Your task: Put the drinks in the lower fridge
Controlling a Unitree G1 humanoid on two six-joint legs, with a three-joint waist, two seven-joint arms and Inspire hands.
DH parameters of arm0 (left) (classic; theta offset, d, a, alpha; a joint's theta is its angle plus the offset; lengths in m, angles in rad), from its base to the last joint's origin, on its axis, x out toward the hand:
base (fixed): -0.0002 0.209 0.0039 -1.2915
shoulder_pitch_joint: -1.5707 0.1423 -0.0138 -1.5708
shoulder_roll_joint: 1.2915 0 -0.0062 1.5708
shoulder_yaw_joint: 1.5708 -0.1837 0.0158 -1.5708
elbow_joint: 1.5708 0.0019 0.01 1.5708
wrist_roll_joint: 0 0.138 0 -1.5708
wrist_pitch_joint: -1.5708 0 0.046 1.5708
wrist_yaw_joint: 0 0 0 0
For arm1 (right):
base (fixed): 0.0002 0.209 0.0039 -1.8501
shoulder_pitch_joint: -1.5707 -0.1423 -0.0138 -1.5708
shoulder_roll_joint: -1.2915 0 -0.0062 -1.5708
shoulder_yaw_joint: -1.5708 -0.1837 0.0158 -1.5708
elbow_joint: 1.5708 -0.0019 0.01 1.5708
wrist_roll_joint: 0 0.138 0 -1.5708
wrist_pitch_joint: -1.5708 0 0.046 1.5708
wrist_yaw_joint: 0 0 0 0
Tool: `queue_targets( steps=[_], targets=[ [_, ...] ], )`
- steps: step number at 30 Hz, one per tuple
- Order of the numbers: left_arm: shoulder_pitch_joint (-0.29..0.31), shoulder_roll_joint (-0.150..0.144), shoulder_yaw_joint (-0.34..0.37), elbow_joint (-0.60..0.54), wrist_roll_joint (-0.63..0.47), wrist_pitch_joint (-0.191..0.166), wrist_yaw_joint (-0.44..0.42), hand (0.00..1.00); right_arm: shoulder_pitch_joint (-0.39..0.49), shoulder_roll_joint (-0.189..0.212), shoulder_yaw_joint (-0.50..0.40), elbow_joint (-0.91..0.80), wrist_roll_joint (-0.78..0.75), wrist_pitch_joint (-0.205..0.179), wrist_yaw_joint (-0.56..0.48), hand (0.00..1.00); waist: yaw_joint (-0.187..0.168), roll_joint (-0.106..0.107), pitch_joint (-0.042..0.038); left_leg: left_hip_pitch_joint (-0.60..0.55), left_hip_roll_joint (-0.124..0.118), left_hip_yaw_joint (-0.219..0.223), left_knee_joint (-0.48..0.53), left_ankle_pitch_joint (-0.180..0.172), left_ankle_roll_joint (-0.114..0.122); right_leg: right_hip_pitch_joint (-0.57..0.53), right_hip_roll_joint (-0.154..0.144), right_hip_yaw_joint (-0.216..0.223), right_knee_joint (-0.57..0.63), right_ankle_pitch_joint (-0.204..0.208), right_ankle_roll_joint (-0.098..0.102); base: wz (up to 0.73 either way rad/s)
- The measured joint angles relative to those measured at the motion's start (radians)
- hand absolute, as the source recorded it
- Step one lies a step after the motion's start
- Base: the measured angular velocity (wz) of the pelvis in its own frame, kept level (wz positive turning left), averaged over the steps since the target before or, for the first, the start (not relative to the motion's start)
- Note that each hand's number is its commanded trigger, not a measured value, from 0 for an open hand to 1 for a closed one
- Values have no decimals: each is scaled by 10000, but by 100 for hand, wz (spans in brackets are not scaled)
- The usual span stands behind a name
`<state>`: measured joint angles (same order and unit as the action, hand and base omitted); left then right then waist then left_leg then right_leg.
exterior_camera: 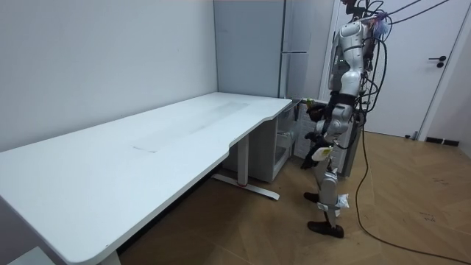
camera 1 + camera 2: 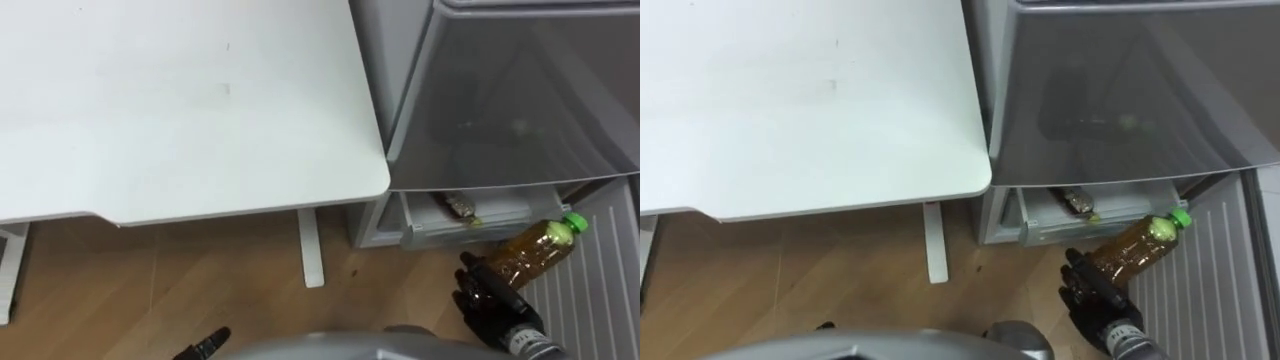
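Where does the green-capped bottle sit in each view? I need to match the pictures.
Left eye view: lower right, the bottle is held in the right hand, low in front of the fridge.
Right eye view: lower right, in the same grasp.
Room view: a small dark shape at the robot's waist, likely the bottle.
Shared landmark: the white table's rounded corner beside the fridge.

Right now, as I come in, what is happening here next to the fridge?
The robot stands at the fridge, beside the white table. Its right hand has its fingers curled round a bottle of brown drink with a green cap, held just in front of the open lower compartment. Another bottle lies inside that compartment. The left hand hangs low and idle.
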<state>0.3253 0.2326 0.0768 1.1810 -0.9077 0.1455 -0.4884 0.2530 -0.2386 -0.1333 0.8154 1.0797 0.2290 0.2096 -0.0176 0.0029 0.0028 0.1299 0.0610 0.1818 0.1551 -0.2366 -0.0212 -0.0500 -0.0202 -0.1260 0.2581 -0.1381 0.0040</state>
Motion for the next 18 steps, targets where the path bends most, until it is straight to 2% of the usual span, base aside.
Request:
queue_targets(
  steps=[5,8,11,13,14,16,18],
  targets=[
    [0,3,3,244,55,41,648,0,-224,-13,-119,44,595,-108,-473,100,-2,9,9,-176,-28,-313,149,0,-1,-23,-106,-282,38,-125,-6,19],
    [-22,5,-13,298,69,95,960,0,-1091,-45,-178,828,1246,-107,-745,100,18,-4,32,-546,-54,-367,406,1,2,-317,-180,-336,174,-137,-26,7],
    [-199,29,-2,308,166,82,1131,0,-1943,-179,-322,1623,1765,-147,-979,100,42,72,76,-932,-59,-476,540,2,3,-597,-211,-413,200,-125,-40,12],
    [-515,54,1,306,482,108,1278,0,-2535,-298,-339,1708,2045,-237,-1134,100,233,116,101,-1607,-65,-490,877,4,3,-1195,-287,-510,372,-61,-104,0],
    [-617,53,8,323,515,136,1345,0,-2706,-325,-373,1734,2149,-237,-1172,100,250,126,103,-1752,-64,-491,899,7,6,-1347,-312,-570,410,-29,-134,0],
    [-1033,80,3,421,567,249,1540,0,-3597,-405,-478,2285,2480,-310,-1278,100,254,204,123,-2270,-61,-556,1079,54,14,-1823,-344,-633,554,70,-193,7],
    [-1315,111,-23,520,529,291,1677,0,-3961,-409,-479,2632,3056,-446,-1344,100,256,220,140,-2558,-53,-627,1157,94,-2,-2031,-340,-680,575,105,-221,11]
  ],
)
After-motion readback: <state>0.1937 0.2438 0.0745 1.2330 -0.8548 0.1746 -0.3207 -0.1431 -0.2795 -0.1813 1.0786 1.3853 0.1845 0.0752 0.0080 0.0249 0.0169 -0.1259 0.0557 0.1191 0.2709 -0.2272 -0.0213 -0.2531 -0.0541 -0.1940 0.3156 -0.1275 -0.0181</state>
